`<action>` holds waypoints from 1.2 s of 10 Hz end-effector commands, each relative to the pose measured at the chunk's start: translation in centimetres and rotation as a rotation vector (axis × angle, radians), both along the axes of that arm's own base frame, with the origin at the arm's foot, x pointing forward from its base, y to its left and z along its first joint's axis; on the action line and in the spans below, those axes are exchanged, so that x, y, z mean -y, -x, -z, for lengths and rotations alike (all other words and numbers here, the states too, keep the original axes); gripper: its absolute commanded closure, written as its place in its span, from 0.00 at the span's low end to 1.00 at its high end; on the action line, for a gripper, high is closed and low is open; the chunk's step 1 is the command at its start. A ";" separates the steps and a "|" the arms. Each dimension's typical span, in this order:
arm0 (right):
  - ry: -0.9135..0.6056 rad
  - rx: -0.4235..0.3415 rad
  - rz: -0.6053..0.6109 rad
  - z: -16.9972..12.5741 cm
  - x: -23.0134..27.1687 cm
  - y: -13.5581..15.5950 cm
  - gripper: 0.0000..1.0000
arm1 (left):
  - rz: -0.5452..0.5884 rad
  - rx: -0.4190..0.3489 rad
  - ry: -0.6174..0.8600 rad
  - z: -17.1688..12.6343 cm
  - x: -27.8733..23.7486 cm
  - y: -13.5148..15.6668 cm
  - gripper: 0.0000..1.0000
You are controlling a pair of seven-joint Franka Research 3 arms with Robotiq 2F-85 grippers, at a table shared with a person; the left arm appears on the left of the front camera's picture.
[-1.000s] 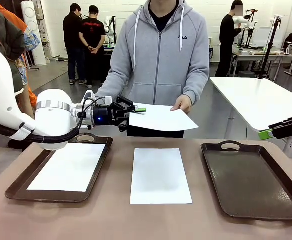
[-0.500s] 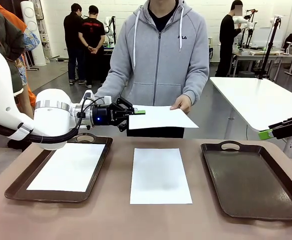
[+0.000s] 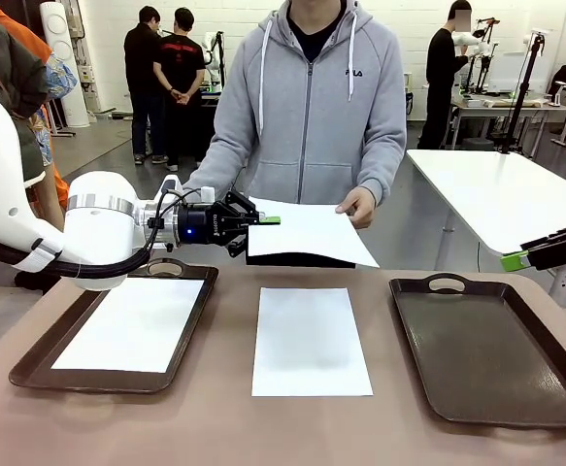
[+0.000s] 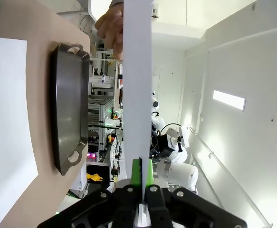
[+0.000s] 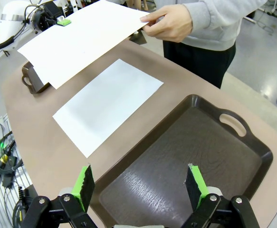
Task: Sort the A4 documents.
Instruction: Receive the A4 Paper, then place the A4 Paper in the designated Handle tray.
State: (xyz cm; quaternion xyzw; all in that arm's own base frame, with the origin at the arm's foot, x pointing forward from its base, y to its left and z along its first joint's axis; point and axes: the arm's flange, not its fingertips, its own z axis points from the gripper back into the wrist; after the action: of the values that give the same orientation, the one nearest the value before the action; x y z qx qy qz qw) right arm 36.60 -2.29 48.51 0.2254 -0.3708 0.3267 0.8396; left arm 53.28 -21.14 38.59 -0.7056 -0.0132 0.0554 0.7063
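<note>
Left gripper (image 3: 268, 220), centre-left, clamped on A4 sheet (image 3: 312, 235); person's hand (image 3: 357, 205) held opposite corner. Pulling could tear it.

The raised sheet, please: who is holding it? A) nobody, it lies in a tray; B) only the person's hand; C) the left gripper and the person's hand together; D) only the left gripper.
C: the left gripper is shut on one edge of the raised sheet, and the person's hand pinches the opposite corner.

lab floor with white worktable (image 3: 501, 194)
</note>
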 end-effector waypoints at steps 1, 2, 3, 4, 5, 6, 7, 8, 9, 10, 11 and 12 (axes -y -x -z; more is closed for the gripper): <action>-0.020 0.013 -0.013 0.3 0.0 -0.4 0.00 | -0.002 0.005 0.015 -0.1 0.1 0.0 1.00; -0.020 0.013 -0.013 0.3 0.0 -0.4 0.00 | -0.002 0.005 0.015 -0.1 0.1 0.0 1.00; -0.020 0.013 -0.013 0.3 0.0 -0.4 0.00 | -0.002 0.005 0.015 -0.1 0.1 0.0 1.00; -0.020 0.013 -0.013 0.3 0.0 -0.4 0.00 | -0.002 0.005 0.015 -0.1 0.1 0.0 1.00; -0.020 0.013 -0.013 0.3 0.0 -0.4 0.00 | -0.002 0.005 0.015 -0.1 0.1 0.0 1.00; -0.020 0.013 -0.013 0.3 0.0 -0.4 0.00 | -0.002 0.005 0.015 -0.1 0.1 0.0 1.00; -0.020 0.013 -0.013 0.3 0.0 -0.4 0.00 | -0.002 0.005 0.015 -0.1 0.1 0.0 1.00; -0.020 0.013 -0.013 0.3 0.0 -0.4 0.00 | -0.002 0.005 0.015 -0.1 0.1 0.0 1.00; -0.020 0.013 -0.013 0.3 0.0 -0.4 0.00 | -0.002 0.005 0.015 -0.1 0.1 0.0 1.00; -0.020 0.013 -0.013 0.3 0.0 -0.4 0.00 | -0.002 0.005 0.015 -0.1 0.1 0.0 1.00; -0.020 0.013 -0.013 0.3 0.0 -0.4 0.00 | -0.002 0.005 0.015 -0.1 0.1 0.0 1.00; -0.020 0.013 -0.013 0.3 0.0 -0.4 0.00 | 0.000 0.000 0.000 0.0 0.0 0.0 0.99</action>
State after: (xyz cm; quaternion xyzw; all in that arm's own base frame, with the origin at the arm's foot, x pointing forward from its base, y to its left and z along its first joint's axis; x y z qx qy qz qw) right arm 36.60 -2.36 48.50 0.2250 -0.3710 0.3262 0.8398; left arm 53.27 -21.15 38.59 -0.7057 -0.0131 0.0553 0.7062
